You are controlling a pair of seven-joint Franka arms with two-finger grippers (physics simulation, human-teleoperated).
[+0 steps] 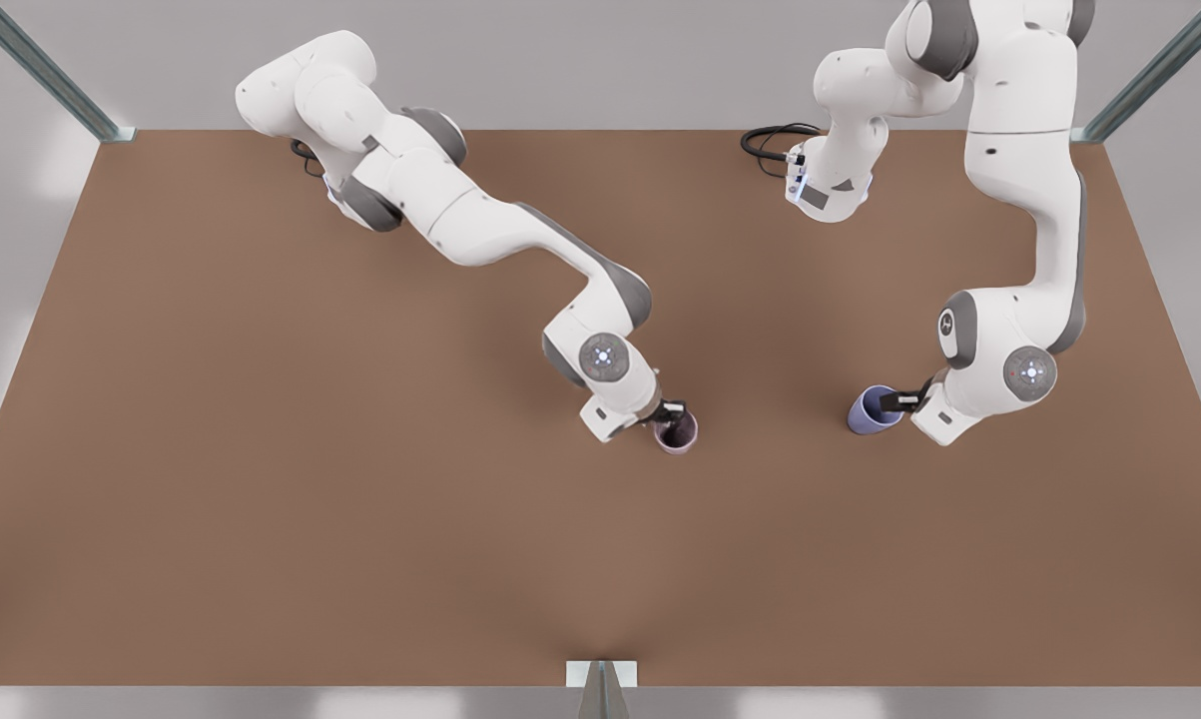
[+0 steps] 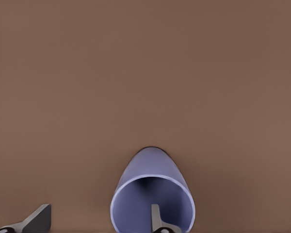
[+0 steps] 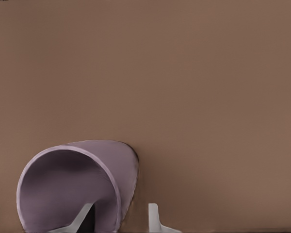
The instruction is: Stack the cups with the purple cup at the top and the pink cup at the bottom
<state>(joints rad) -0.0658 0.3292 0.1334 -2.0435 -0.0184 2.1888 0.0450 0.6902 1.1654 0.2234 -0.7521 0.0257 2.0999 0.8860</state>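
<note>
Could tip and drop: left claw (image 1: 898,400) wide over purple cup (image 1: 872,410) rim, right claw (image 1: 672,410) partly open over pink cup (image 1: 677,432) rim, mid table (image 1: 261,449).

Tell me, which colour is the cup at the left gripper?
Bluish lavender: the purple cup, seen best in the left wrist view, one finger inside its rim.

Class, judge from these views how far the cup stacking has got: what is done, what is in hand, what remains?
Done: nothing stacked; the pink cup and purple cup stand apart on the table.
In hand: the left gripper straddles the purple cup's rim with one finger inside, and the right gripper straddles the pink cup's wall likewise, both unclosed.
Left: grip, lift the purple cup, and nest it in the pink.
</note>
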